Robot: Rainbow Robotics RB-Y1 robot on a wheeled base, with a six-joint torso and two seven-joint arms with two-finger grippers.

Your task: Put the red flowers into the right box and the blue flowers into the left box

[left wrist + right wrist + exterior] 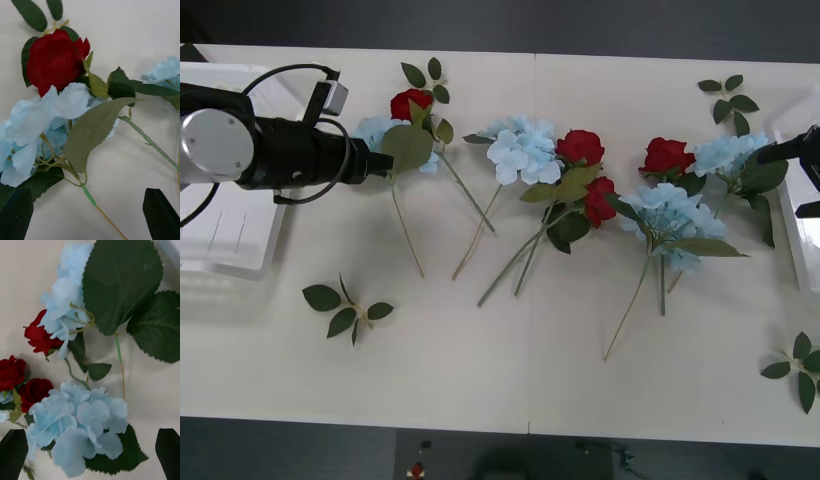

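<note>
Black left tool fingers (spread) near, perhaps over, blue flowers.

A pale cream surface spans the scene, with a thin seam running from near to far close to its middle. Loose green leaf sprigs lie scattered on it: one at the near left, one far left of centre, one at the far right, and one at the near right edge.
</note>
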